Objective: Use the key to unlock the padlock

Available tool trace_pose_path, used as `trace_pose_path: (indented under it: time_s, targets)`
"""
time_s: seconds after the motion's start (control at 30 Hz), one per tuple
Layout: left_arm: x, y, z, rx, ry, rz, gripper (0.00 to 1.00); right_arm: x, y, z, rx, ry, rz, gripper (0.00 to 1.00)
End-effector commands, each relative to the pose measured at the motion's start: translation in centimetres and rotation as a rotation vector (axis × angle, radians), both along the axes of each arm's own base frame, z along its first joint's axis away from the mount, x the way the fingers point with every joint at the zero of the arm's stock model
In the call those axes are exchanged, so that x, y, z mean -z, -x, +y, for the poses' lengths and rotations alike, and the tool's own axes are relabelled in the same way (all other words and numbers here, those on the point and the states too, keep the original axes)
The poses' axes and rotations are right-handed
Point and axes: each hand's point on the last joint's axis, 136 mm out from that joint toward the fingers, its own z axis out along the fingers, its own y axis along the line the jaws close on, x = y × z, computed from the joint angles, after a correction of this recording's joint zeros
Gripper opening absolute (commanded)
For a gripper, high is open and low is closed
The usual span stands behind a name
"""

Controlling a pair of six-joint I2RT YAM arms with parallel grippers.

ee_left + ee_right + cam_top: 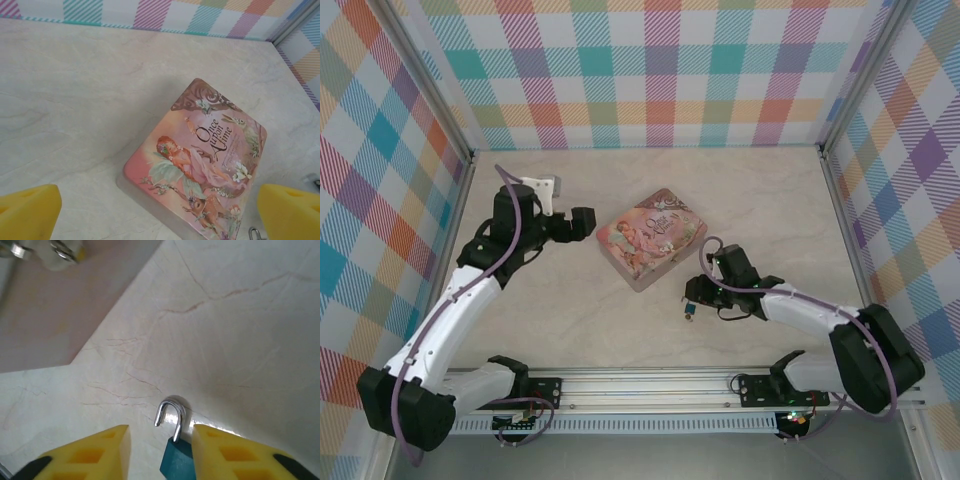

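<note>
Padlock [176, 465] between right fingers [227, 452], perhaps touching

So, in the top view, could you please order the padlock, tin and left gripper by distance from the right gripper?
1. Padlock, right at the right gripper.
2. Tin, up-left, mid-table.
3. Left gripper, beyond the tin's left edge.

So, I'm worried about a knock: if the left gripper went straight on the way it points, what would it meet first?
Probably the pink tin, lying just ahead of the left gripper and its open fingers. How low they ride is unclear, so it might skim over it.
</note>
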Motion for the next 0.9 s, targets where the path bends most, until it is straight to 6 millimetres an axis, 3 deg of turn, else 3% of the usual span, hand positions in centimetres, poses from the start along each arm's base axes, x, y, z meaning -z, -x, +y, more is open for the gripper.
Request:
trace_pose_path:
  time_s: [0.0,0.2,0.33,0.43,0.47,0.63,0.73,0.87]
  targets:
    - [-0.5,0.7,1.6,-0.068,-0.026,-0.021,1.0,-2.7,-0.8,-1.2,0.005,0.06,-0.108,0.44]
    - [0.9,1.0,6.9,-0.356,-0.104,-0.036,1.0,-8.5,-2.7,-4.9,0.05,0.162,-0.378,0.59]
    - [2.6,1.2,10.4,-0.537,-0.15,-0.059,1.0,-10.8,-4.7,-8.8,0.156,0.211,-0.508,0.71]
    - [4.1,1.0,11.8,-0.592,-0.146,-0.043,1.0,-10.7,-6.0,-12.3,0.267,0.243,-0.535,0.86]
    - [4.5,1.0,12.3,-0.61,-0.151,-0.039,1.0,-10.3,-6.3,-13.6,0.312,0.272,-0.533,0.97]
    - [5.9,1.2,15.1,-0.696,-0.188,-0.029,1.0,-8.9,-7.4,-18.9,0.443,0.444,-0.582,1.0]
    - [6.3,1.1,16.3,-0.743,-0.205,-0.056,1.0,-8.8,-8.4,-19.6,0.421,0.503,-0.687,1.0]
    - [8.8,1.0,16.9,-0.748,-0.291,-0.005,1.0,-8.6,-9.8,-19.4,0.403,0.474,-0.798,1.0]
